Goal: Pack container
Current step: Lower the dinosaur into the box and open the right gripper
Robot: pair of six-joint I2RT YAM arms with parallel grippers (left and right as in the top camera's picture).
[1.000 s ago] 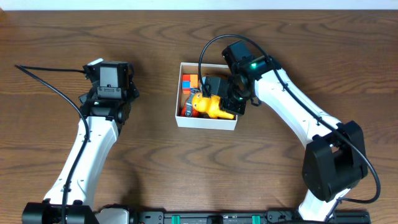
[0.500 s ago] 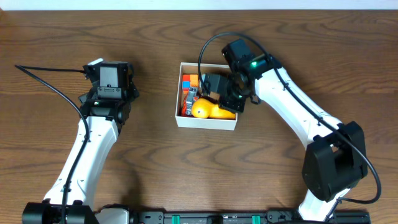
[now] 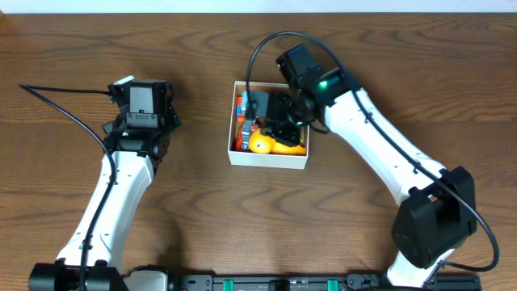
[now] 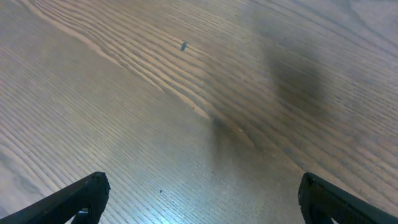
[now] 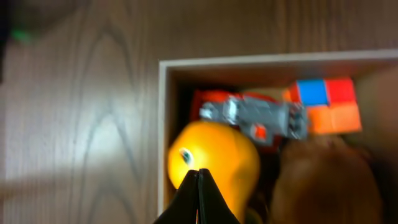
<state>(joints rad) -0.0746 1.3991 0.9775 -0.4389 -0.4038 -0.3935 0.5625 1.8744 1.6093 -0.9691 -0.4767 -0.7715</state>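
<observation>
Two arms, one box and four contents go on your sheet.

Item 1, small square container with low white walls and a tan cardboard floor (image 3: 267, 160): it sits on the brown wood-grain bench (image 3: 65, 48), upper middle of the overhead frame.

Item 2, rounded yellow plastic toy (image 5: 214, 155): a second ago you had it pinched at the box's lower right. Now it lies loose inside, against the lower wall in the overhead view. Enter it as packed.

Item 3, cube puzzle with red, blue and orange tiles (image 5: 326, 102): inside, at the box's upper left corner in the overhead view.

Item 4, grey and red toy (image 5: 261, 115): inside, between the cube and the yellow toy.

Item 5, brown blurred mass (image 5: 323, 180), lower right of the right wrist frame: too soft to name.

Right fingers (image 5: 193, 202): pressed tip to tip and holding nothing, directly over the yellow toy. You cannot tell whether they touch it. They were parted half a second ago, and the arm has since swung toward the box's upper left.

Left fingers (image 4: 84, 194): spread wide and empty over bare bench at the left of the overhead frame, unmoved.

Judgement: the release looks done. No further toy shows outside the box, so your packing is probably close to finished.
</observation>
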